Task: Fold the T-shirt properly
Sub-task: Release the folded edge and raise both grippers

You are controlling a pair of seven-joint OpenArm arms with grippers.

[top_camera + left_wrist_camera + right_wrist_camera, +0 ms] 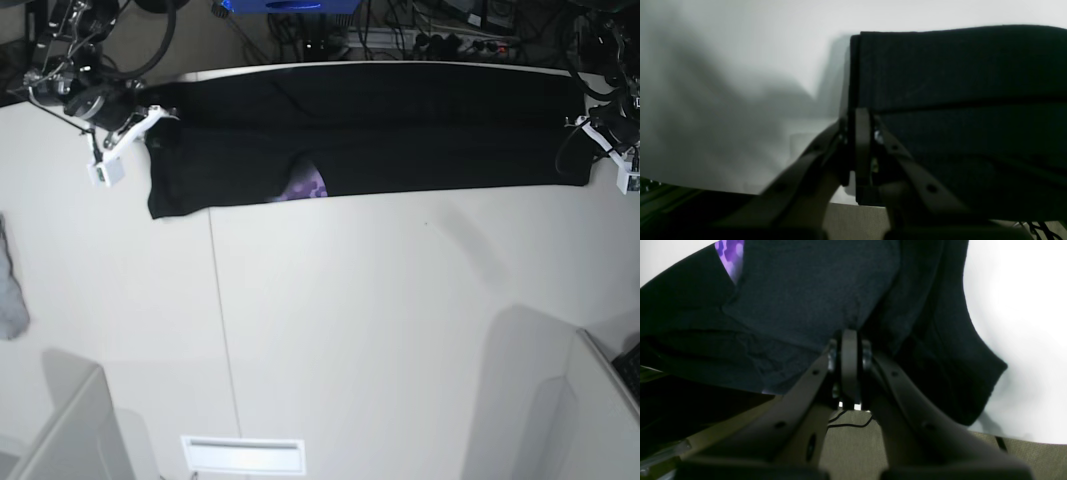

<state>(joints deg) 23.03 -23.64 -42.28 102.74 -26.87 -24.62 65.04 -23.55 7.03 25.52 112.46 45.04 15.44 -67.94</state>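
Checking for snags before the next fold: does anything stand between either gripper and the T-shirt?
Nothing visible. The left gripper and right gripper are each shut directly on the T-shirt, one at each end.

We find the base view set high overhead, looking straight down on the whole bench [380, 330]. Each wrist view sits close behind its fingers [863, 140], facing low along them. All three share the T-shirt [400, 140]; the right wrist view also catches its purple print [728, 253].
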